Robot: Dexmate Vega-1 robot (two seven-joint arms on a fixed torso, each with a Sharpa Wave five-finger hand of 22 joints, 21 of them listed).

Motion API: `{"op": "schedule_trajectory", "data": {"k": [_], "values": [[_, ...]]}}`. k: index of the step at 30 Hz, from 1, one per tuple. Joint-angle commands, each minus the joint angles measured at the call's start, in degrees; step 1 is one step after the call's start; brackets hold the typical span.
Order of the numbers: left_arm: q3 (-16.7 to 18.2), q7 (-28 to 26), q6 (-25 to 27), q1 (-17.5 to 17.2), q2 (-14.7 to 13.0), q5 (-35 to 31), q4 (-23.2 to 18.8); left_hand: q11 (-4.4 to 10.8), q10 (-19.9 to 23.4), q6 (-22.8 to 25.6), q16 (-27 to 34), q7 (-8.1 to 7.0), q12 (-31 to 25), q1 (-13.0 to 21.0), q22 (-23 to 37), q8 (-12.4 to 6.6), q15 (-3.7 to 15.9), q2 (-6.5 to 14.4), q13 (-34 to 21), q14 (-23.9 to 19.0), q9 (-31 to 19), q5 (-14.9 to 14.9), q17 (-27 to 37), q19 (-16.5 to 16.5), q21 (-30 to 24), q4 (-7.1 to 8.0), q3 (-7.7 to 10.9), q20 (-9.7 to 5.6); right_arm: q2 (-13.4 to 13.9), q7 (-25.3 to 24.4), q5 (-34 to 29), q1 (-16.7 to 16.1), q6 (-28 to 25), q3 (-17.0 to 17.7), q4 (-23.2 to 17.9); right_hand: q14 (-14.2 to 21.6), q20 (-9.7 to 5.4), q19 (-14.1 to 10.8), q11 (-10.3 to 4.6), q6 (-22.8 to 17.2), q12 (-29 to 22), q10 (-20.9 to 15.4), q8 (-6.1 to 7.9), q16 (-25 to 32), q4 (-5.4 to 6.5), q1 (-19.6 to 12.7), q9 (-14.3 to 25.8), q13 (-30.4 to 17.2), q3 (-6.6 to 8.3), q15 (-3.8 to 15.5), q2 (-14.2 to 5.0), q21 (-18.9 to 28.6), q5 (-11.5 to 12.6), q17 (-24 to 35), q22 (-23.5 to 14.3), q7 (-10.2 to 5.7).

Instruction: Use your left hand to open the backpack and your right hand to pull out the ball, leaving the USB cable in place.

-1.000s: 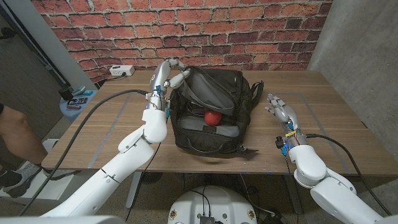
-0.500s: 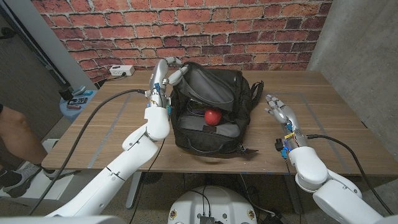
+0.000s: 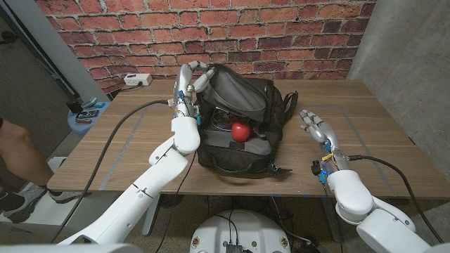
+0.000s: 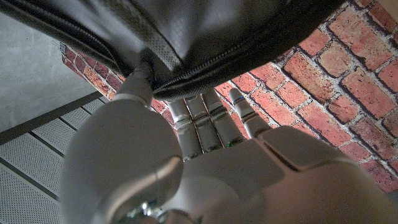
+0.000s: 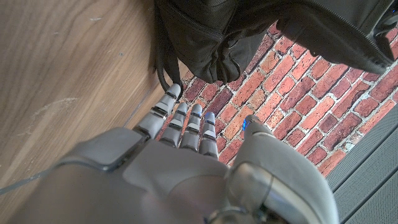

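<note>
A black backpack [image 3: 242, 130] stands open in the middle of the wooden table [image 3: 373, 144]. A red ball [image 3: 240, 131] lies in its opening, on a grey inner pocket. My left hand [image 3: 191, 79] grips the lifted flap [image 3: 235, 88] at the bag's upper left edge. In the left wrist view the fingers [image 4: 205, 121] hold the flap's zippered rim [image 4: 186, 56]. My right hand [image 3: 316, 125] stands open to the right of the bag, apart from it. The right wrist view has that hand [image 5: 186, 155] near the backpack's side [image 5: 211, 37]. I cannot make out a USB cable.
A white power strip [image 3: 138, 79] lies at the table's back left. A brick wall [image 3: 281, 35] runs behind the table. A light blue stool with small items [image 3: 86, 112] and a person's leg [image 3: 17, 144] are off the left side. A black cable [image 3: 130, 119] runs along my left arm.
My left hand has carried the flap up and to the right, widening the opening. My right hand has shifted slightly toward the bag.
</note>
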State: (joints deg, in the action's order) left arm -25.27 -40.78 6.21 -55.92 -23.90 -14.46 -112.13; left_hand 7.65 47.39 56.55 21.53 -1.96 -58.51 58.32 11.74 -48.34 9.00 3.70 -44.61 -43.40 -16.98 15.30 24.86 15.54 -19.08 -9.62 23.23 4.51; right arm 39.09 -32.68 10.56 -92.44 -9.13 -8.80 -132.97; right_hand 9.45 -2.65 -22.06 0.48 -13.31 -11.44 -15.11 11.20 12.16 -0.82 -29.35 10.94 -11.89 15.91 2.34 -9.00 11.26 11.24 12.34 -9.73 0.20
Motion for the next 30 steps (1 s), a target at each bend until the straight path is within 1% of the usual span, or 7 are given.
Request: {"op": "schedule_trajectory", "data": {"k": [1,10,12,14,22,25,30], "values": [[-2.0,0.1,-1.3,3.4,2.3,2.1,3.2,-0.35,0.2,0.1,-0.1,0.51,-0.6,0.8,0.1,-0.50,-0.56,1.0,-0.1,-0.2,-0.3,0.5,0.4,0.2,-0.3,0.28,0.37,0.53,0.0,-0.8,-1.9,-2.6,-4.1,0.3,-3.8,0.5,-1.45,-0.6,0.19,-0.5,-0.4,-0.2,0.36,0.2,-0.37,-0.7,0.1,-0.1,0.28,-0.12,-0.01,-0.1,-0.2,0.1,-0.1,0.05],[-2.1,0.9,0.2,3.9,2.3,3.5,2.6,-0.36,-0.1,-0.1,-0.3,0.71,-0.8,0.8,0.2,-0.62,-0.70,1.1,-0.1,-0.1,-0.6,0.7,0.5,0.1,-0.3,0.35,0.45,0.81,0.5,-1.0,-3.2,-4.1,-8.7,-0.3,-7.4,0.4,-1.45,-0.6,0.14,-0.6,-0.4,-0.2,0.39,0.3,-0.70,-1.0,0.1,-0.1,0.36,-0.19,-0.01,-0.1,-0.2,0.1,-0.1,0.06],[-2.0,0.9,0.4,3.7,2.2,3.9,2.4,-0.59,-0.4,-0.2,-0.4,0.76,-0.8,0.9,0.2,-0.63,-0.84,1.2,-0.1,0.0,-0.7,0.8,0.6,0.0,-0.3,0.38,0.49,0.90,0.8,-1.2,-3.8,-4.3,-10.3,-0.6,-8.4,0.5,-1.45,-0.6,0.20,-0.6,-0.4,-0.4,0.39,0.3,-0.85,-1.1,0.1,-0.1,0.42,-0.11,-0.01,-0.1,-0.2,0.1,-0.1,0.08],[-1.9,1.1,0.7,3.6,2.1,4.2,2.0,-0.40,-0.3,-0.2,-0.4,0.77,-0.8,0.8,0.2,-0.66,-0.78,1.1,0.0,-0.1,-0.7,0.8,0.6,0.0,-0.3,0.37,0.44,0.86,1.1,-1.5,-4.5,-4.3,-12.2,-1.1,-9.5,0.5,-1.42,-0.6,0.28,-0.6,-0.5,-0.4,0.40,0.3,-1.02,-1.3,0.1,-0.1,0.46,-0.17,-0.01,-0.1,-0.2,0.1,-0.1,0.05],[-1.1,2.4,2.5,2.8,0.8,6.0,0.1,-0.63,-0.7,-0.5,-0.6,0.81,-1.1,0.8,0.2,-0.70,-0.99,1.2,-0.2,0.1,-1.0,0.9,1.0,-0.3,-0.3,0.40,0.39,0.99,1.7,-1.5,-5.0,-5.0,-16.9,-1.7,-12.7,0.5,-1.29,-0.6,0.19,-0.9,-0.5,-0.6,0.50,0.3,-1.36,-1.5,0.1,-0.1,0.52,-0.13,-0.01,-0.1,-0.3,0.1,-0.1,0.00],[-0.6,2.8,3.0,2.5,0.3,6.5,-0.6,-0.46,-0.8,-0.5,-0.8,0.76,-1.1,0.8,0.2,-0.67,-0.97,1.1,0.0,0.2,-0.9,0.9,0.9,-0.3,-0.3,0.42,0.44,0.96,1.9,-1.6,-5.1,-5.3,-18.6,-1.9,-13.9,0.6,-1.25,-0.6,0.30,-1.0,-0.6,-0.7,0.53,0.4,-1.49,-1.6,0.1,-0.2,0.54,-0.10,-0.01,-0.1,-0.3,0.1,-0.1,-0.03],[0.0,3.8,4.2,2.3,-0.6,7.5,-1.8,-0.51,-0.9,-0.5,-0.9,0.65,-1.2,0.7,0.2,-0.62,-1.03,1.1,0.0,0.3,-0.8,1.0,1.0,-0.4,-0.3,0.47,0.39,0.97,2.0,-1.6,-5.0,-5.6,-19.8,-2.3,-14.9,0.6,-1.23,-0.7,0.12,-1.1,-0.6,-0.8,0.55,0.4,-1.63,-1.6,0.1,-0.2,0.54,-0.12,0.01,0.0,-0.3,0.1,-0.1,-0.04]]}}
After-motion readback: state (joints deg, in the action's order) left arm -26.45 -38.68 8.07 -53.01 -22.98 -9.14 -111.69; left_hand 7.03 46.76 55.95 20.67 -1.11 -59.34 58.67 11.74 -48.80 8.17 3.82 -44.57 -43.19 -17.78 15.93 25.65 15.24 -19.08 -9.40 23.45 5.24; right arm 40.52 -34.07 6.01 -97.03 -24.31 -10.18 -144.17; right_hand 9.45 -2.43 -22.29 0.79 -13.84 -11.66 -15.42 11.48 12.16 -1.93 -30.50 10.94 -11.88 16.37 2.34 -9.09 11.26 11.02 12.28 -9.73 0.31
